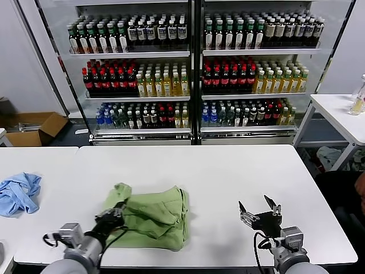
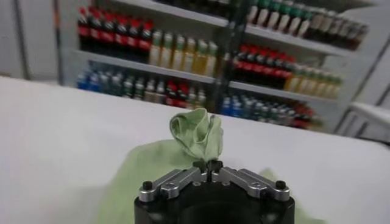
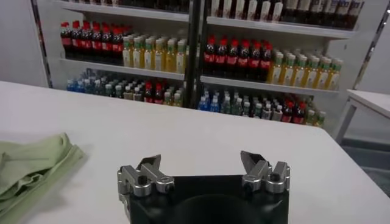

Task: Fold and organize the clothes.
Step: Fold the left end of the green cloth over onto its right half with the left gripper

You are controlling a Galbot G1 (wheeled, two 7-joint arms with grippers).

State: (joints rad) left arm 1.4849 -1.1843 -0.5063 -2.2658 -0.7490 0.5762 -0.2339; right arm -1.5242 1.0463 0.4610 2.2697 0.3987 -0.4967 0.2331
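On the white counter (image 1: 217, 177), toward its near left, lies the light green polo shirt (image 1: 157, 217), partly gathered into a loose, uneven bundle; no collar, buttons or logo can be made out. The left claw (image 1: 114, 216) is fully closed, pinching a bunched fold of the shirt at its left side; the left wrist view shows the cloth standing up in a crumpled tuft just past the fingertips. The right claw (image 1: 259, 210) hovers low over bare counter to the right of the shirt, jaws spread wide, holding nothing.

Judgement on progress: folding is under way but incomplete. The cloth is doubled over in places, yet the outline is ragged and no neat rectangle is formed. Flattening and the remaining folds appear outstanding.

Clearance: the shirt's near hem sits close to the counter's front edge, so a pull toward the robot risks cloth sliding off. Open surface lies behind and to the right. A blue cloth (image 1: 19, 193) lies well apart on the adjoining counter at left.
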